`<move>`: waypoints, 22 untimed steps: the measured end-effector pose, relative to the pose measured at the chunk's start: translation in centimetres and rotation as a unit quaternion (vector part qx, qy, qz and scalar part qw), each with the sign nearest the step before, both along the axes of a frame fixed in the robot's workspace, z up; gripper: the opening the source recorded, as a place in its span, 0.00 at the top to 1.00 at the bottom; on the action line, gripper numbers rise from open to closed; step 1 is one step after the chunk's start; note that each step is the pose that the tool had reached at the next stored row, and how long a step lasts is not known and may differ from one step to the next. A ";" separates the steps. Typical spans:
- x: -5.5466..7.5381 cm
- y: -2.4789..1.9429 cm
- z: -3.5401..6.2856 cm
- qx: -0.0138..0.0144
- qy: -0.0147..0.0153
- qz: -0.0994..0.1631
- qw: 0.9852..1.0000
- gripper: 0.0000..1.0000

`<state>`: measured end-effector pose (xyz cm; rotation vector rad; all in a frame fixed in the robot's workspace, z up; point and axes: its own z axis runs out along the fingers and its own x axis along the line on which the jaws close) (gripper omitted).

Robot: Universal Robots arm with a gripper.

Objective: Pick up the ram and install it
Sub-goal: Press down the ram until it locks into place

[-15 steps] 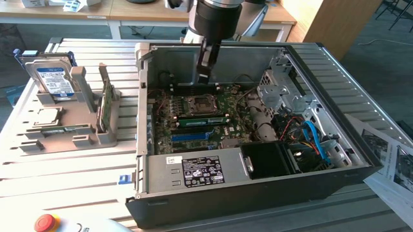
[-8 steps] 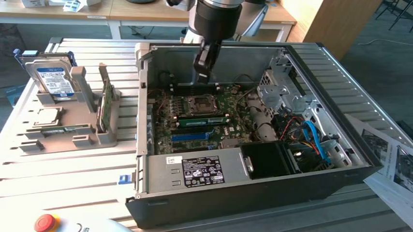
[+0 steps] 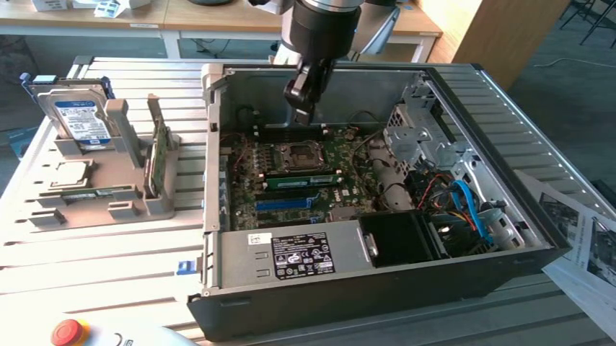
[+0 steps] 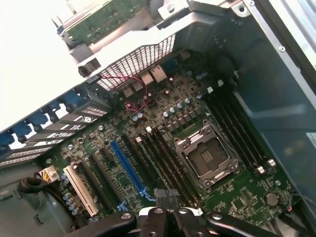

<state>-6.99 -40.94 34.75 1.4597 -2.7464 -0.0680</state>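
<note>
The ram [image 3: 303, 180] is seen upright in a motherboard [image 3: 288, 205] slot, seemingly seated. The jaws of the gripper [image 3: 300, 114] are held together, empty, above it. Any further press would need square alignment over the stick.

A slatted metal surface [image 3: 115, 245] is seen carrying an open computer case [image 3: 385, 288], a grey parts holder [image 3: 106, 194] and printed papers [image 3: 587, 252].
</note>
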 end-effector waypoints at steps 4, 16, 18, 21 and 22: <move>0.0 0.00 0.00 -0.005 0.000 -0.021 1.000 0.89; 0.0 0.00 0.00 -0.014 0.000 -0.090 0.996 0.89; 0.0 0.00 0.00 -0.015 0.000 -0.102 0.995 0.89; 0.0 0.00 0.00 -0.017 0.000 -0.119 0.993 0.89; 0.0 0.00 0.00 -0.018 0.000 -0.124 0.992 0.89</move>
